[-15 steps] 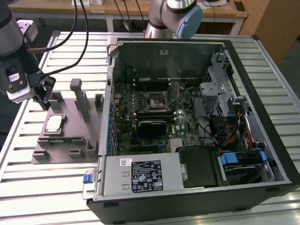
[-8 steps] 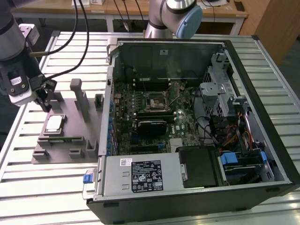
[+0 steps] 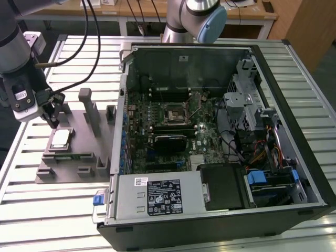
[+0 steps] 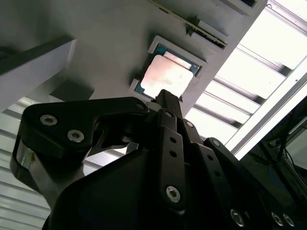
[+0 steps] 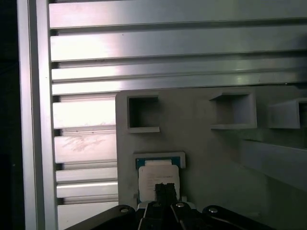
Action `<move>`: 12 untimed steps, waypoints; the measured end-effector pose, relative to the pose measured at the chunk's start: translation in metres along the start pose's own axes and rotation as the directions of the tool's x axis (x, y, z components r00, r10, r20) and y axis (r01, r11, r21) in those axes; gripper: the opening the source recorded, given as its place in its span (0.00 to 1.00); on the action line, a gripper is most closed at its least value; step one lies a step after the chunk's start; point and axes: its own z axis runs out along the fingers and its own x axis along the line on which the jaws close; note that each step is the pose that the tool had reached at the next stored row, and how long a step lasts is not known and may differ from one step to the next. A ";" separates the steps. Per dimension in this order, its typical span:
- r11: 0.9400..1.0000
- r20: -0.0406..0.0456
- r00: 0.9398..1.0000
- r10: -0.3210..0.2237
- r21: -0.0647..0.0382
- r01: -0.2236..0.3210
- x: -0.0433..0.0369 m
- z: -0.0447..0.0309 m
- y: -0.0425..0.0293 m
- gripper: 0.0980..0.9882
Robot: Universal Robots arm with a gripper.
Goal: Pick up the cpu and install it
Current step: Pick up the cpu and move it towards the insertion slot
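The cpu (image 3: 61, 138), a small square chip with a silvery top, lies flat in a pale-rimmed nest on the grey fixture plate (image 3: 79, 157) at the exterior view's left. My gripper (image 3: 54, 123) hangs just above the chip's far edge, fingers pressed together and holding nothing. Both wrist views look past the dark fingertips, with the gripper (image 4: 165, 94) (image 5: 165, 188) over the cpu (image 4: 169, 75) (image 5: 157, 173); the tips cover its near edge. The black socket frame (image 3: 175, 113) sits on the motherboard inside the open computer case (image 3: 294, 131).
Upright grey posts and small square pockets (image 5: 143, 112) rise from the fixture plate around the chip. A black rectangular card (image 3: 170, 140) lies below the socket. The slatted metal table (image 3: 52, 220) carries everything, and cables trail from the arm at the back left.
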 end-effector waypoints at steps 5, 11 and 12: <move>1.000 0.000 1.000 0.000 0.000 0.000 0.0001 0.0054 -0.0004 0.01; 1.000 0.000 1.000 0.000 0.000 0.000 0.0004 0.0115 -0.0008 0.01; 1.000 0.000 1.000 0.000 0.000 0.000 0.0004 0.0122 -0.0009 0.01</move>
